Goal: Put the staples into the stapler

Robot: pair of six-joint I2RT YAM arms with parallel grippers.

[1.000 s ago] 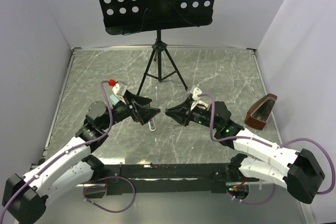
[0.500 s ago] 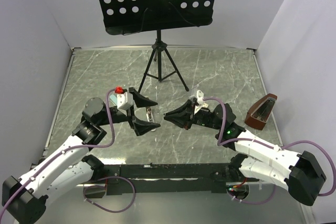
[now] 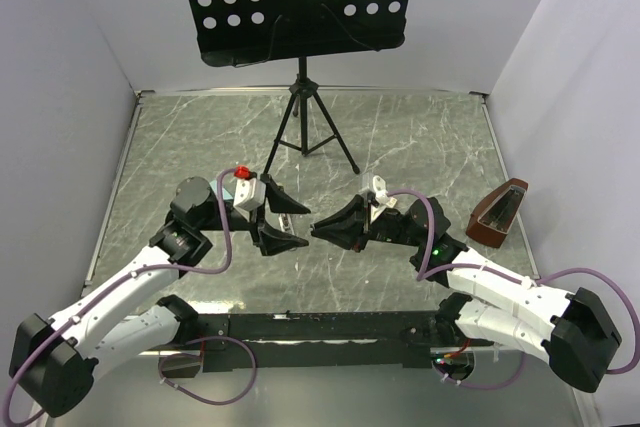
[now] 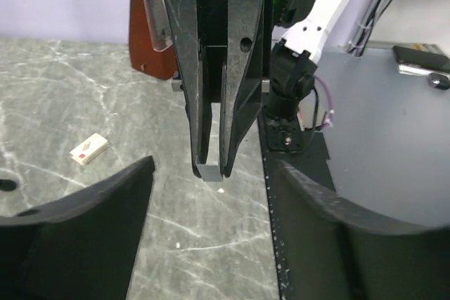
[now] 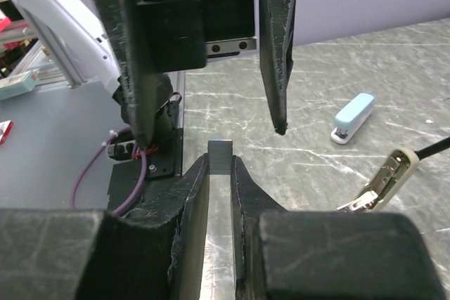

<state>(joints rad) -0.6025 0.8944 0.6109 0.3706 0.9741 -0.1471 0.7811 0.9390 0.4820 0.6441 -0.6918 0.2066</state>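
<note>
Two pincers tip to tip over the grey marbled table (image 3: 420, 137), nothing loaded yet. First the left pincer (image 3: 303, 226): spread wide, holding nothing, black fingers (image 5: 274, 47) bracketing the tips of the other. Squarely between those fingers, clear of the table, the small flat silvery-grey strip of staples (image 5: 219, 154). Then the right pincer (image 3: 320, 228): closed to a narrow slit, nipping that strip edgewise, one end poking out past the fingertips. Done, by the look of it: strip off the table and in a grip. Left to do: steadying a stapler, sliding the strip into its channel, shutting it. Neither stapler touched at present; no telling which one meant. Flat on the table, tiny white-and-red cardboard box (image 4: 89, 149), left of the right pincer in the left wrist view, well apart; no telling whether open or how full. Right of the right pincer in its own view, near each other on the table: pale blue plastic stapler (image 5: 354, 117), closed, and cream-and-metal stapler (image 5: 383, 177), seemingly hinged open, channel contents not visible. Farthest right, well apart from both pincers, dark red wedge-shaped case (image 3: 498, 213), contents unclear.
</note>
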